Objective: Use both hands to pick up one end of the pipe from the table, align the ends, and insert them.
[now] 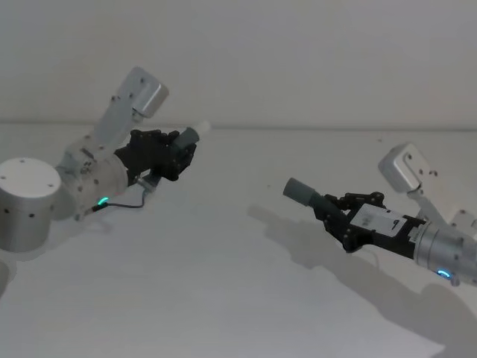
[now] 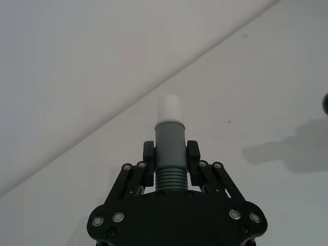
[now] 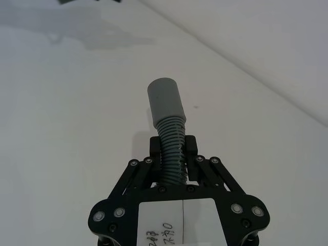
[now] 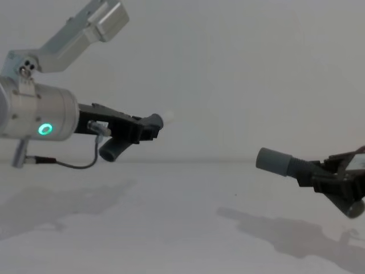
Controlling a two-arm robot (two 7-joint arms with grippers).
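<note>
Lower right of the head view, the right tool (image 1: pixel 329 209) is clamped on the sleeve piece (image 1: pixel 305 193), whose wide grey end points toward the frame's centre. At upper left the left tool (image 1: pixel 181 151) grips the stub piece (image 1: pixel 192 136), its tip aimed up and right. Both pieces are lifted off the counter (image 1: pixel 223 298) and well apart.

Left wrist view: the tool's (image 2: pixel 170 155) fingers (image 2: pixel 148 154) press in where the smooth cuff meets the ribs, and the white stub (image 2: pixel 169 107) juts clear beyond them.

Right wrist view: the tool (image 3: pixel 173 149) pinches the ribbed middle just behind the grey sleeve (image 3: pixel 165 101), which leans slightly to one side.

Chest view: the stub piece (image 4: pixel 154 121) sits upper left in the left tool (image 4: pixel 145 129), with its free tail angling down below the fingers. The sleeve piece (image 4: pixel 274 161) is at lower right in the right tool (image 4: pixel 319 174).

These pieces look light. The corrugated middle probably flexes while the cuffs seem stiffer, and the ribs should give the fingers purchase. A hold close behind each cuff, as now, looks best, since a grip farther back would likely let the end wander when the two are pushed together.
</note>
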